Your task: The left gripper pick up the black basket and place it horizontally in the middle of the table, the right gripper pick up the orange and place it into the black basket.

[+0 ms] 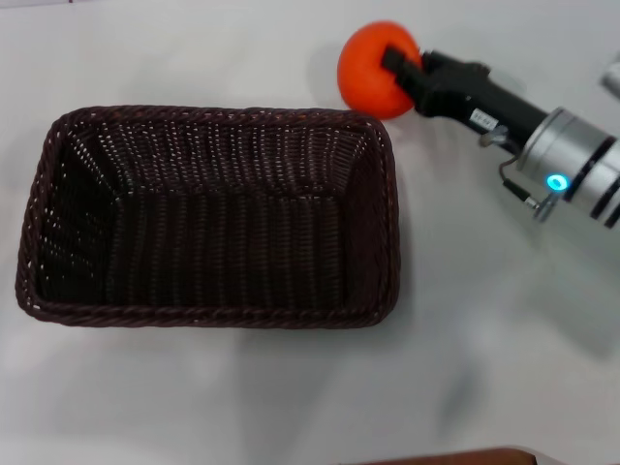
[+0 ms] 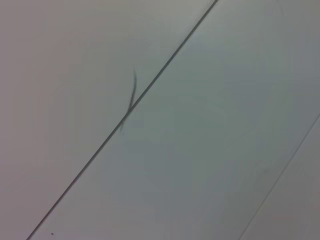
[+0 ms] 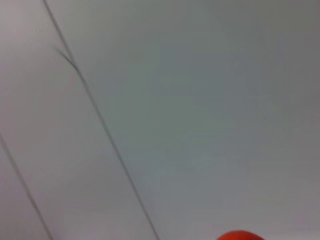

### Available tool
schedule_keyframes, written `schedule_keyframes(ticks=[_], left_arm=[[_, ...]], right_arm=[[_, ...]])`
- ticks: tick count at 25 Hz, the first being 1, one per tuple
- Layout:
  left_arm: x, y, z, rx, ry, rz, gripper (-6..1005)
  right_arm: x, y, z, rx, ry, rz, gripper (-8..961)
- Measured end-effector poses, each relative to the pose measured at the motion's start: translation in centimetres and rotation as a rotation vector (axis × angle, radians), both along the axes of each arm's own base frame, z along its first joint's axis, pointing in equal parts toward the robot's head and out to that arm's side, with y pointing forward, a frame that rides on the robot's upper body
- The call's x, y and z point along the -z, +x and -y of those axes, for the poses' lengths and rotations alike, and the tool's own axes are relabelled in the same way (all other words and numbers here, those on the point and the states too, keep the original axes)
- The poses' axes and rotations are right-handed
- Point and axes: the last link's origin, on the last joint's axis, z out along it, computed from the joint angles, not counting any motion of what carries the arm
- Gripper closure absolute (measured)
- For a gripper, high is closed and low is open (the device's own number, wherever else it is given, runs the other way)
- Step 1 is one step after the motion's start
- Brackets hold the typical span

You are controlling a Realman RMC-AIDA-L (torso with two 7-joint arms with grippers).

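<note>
White table [image 1: 504, 368] fills the head view, plain and smooth. Black basket [image 1: 208, 218] lies lengthwise across the middle, long side running 9 to 3 o'clock, upright, nothing inside. Looks like the basket half of the task is done.

Orange [image 1: 378, 68] sits at about 1 o'clock from the basket centre, just beyond the far right corner of the rim, near it but whether touching can't be told. Right gripper [image 1: 399, 72] comes in from 3 o'clock, jaws narrowed onto the orange, black fingers hugging its right side; looks like a grip, and the fruit is off the table. Right wrist view shows only a sliver of orange [image 3: 239, 235] at the frame edge, against a pale surface with thin dark lines.

Left gripper not visible in any view; left wrist view is just a pale panelled surface with dark seams, so the arm seems parked away from the work.

Step in hand, my read: carry the orange into the basket. To do it well, lift clear of the braided rim first, travel toward 7 o'clock over the basket centre, lower close to the bottom before opening. A round fruit dropped from high could bounce or roll out, and clipping the rim could shove the basket off its spot.
</note>
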Motion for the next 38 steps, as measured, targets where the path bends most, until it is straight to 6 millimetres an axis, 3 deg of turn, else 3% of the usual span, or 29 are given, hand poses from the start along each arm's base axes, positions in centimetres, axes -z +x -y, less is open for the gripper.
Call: schedule_keyframes(ticks=[6,8,12,15,18,20,30,33,38], left_arm=[[0.2,-0.3,0.2,-0.007,0.013,0.006,232],[0.4,-0.4,0.2,-0.004,0.022,0.001,232],[1.0,-0.8,0.3,-0.009,0.032,0.012,232],[1.3,-1.0,0.4,-0.016,0.034,0.02,232],[1.3,-1.3,0.8,-0.025,0.038,0.015,232],[1.4,-1.4,0.9,-0.027,0.04,0.015,231],[2.5,-2.4,1.9,-0.042,0.128,-0.049,231],[2.9,-3.1,2.3,-0.065,0.189,-0.096,231],[3.9,-4.6,3.6,-0.139,0.319,-0.199,231]], right_arm=[[-3.2,-3.7,2.0,-0.294,0.035,-0.155,760],[-2.5,-5.9,3.2,-0.458,-0.063,-0.14,768],[-0.4,-7.3,4.1,-0.585,-0.203,-0.059,785],[1.2,-8.1,4.4,-0.628,-0.271,-0.011,830],[1.8,-8.3,4.0,-0.596,-0.281,-0.004,782],[1.8,-8.3,3.6,-0.567,-0.272,-0.011,750],[0.1,-6.9,3.0,-0.47,-0.169,-0.066,329],[-0.9,-5.5,2.9,-0.409,-0.096,-0.08,252],[-3.9,-0.7,3.8,-0.227,0.194,-0.087,159]])
